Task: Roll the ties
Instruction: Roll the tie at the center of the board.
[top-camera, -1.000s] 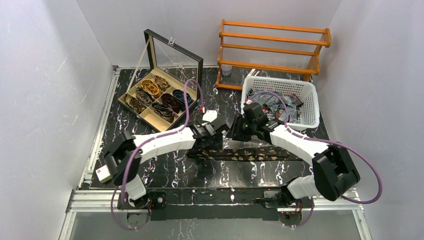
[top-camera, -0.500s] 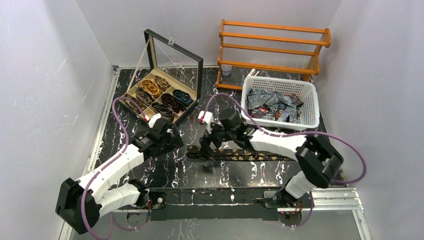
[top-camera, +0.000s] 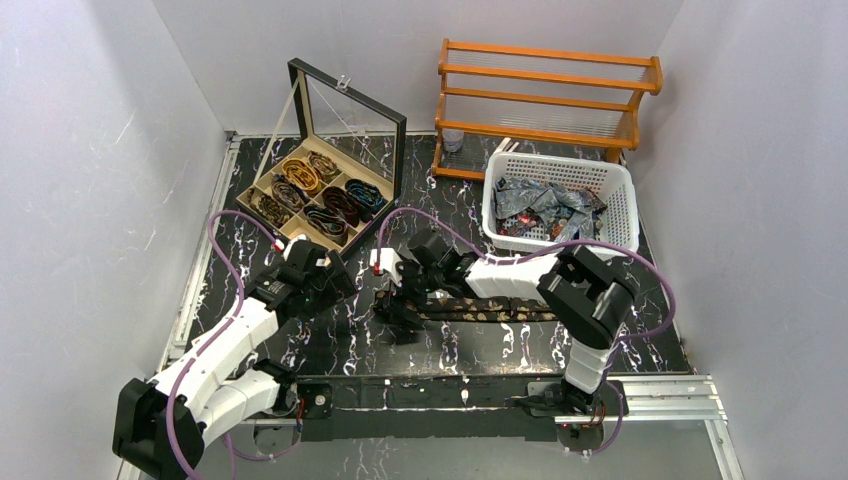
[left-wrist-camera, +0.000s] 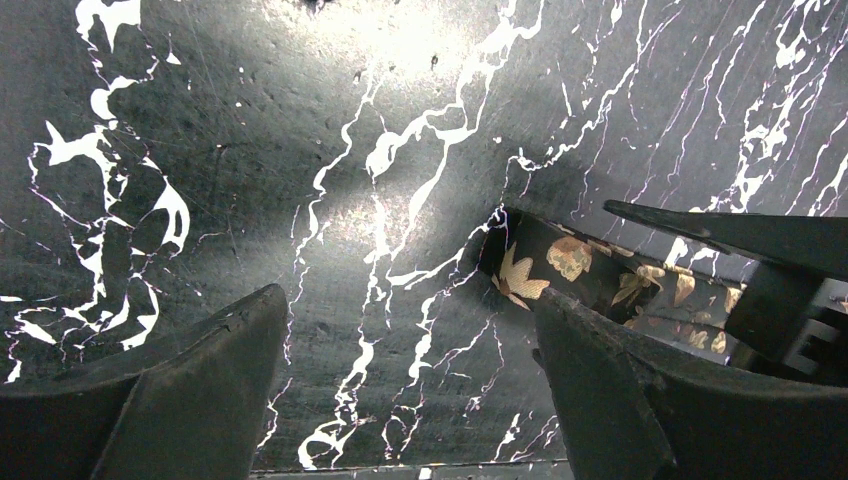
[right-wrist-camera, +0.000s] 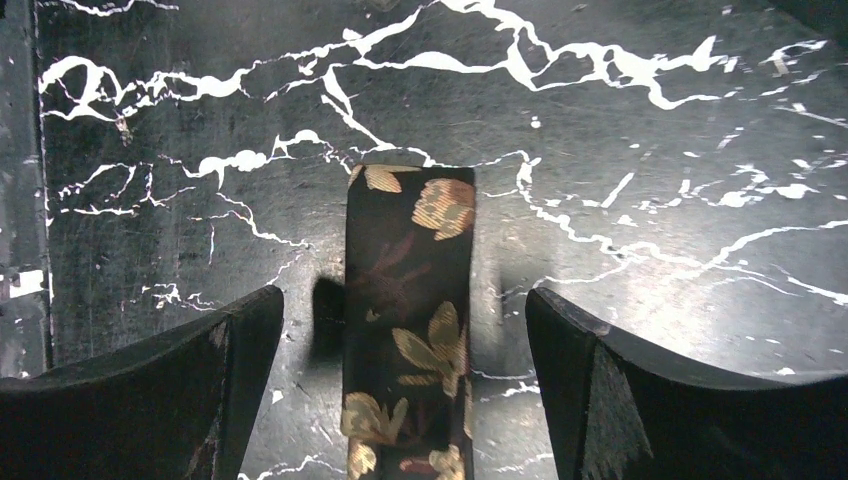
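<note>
A dark tie with gold floral spots (top-camera: 510, 309) lies flat in a straight strip across the table's middle. My right gripper (top-camera: 392, 312) hovers over its left end, open. In the right wrist view the tie (right-wrist-camera: 410, 300) runs between the wide-apart fingers (right-wrist-camera: 640, 380), touching neither. My left gripper (top-camera: 348, 292) stands just left of that end, open, with only bare table between its fingers (left-wrist-camera: 200, 390). The tie's tip (left-wrist-camera: 540, 265) shows beside the left gripper's right finger.
An open box (top-camera: 262, 196) of rolled ties sits at the back left. A white basket (top-camera: 620, 200) with loose ties stands at the back right, with a wooden rack (top-camera: 545, 90) behind it. Purple cables loop over both arms.
The left arm has swung back from the middle to the left side. The right gripper has moved left along the tie to its end. Both grippers have opened.
</note>
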